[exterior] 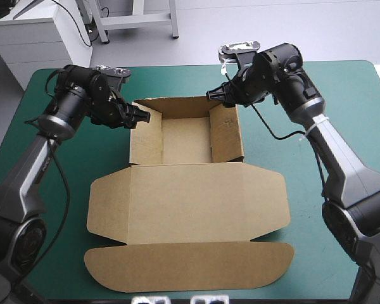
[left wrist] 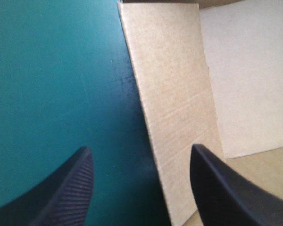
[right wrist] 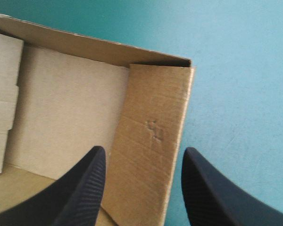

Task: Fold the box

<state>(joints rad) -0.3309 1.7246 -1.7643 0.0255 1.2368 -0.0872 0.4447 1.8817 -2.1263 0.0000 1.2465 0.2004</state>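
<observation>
I see the box (exterior: 187, 190) lying mid-table on the teal-green cover (exterior: 342, 88). Its tray is toward the far edge with walls raised, and its lid (exterior: 190, 266) lies flat toward the near edge. My left gripper (exterior: 145, 117) is at the tray's left wall (left wrist: 174, 103) near the far corner. Its black fingers (left wrist: 66, 193) stand well apart, one outside over the cover, one inside, holding nothing. My right gripper (exterior: 214, 96) is likewise spread and straddles the right wall (right wrist: 151, 155) at the far corner, with nothing gripped. I cannot tell whether any finger touches the board.
</observation>
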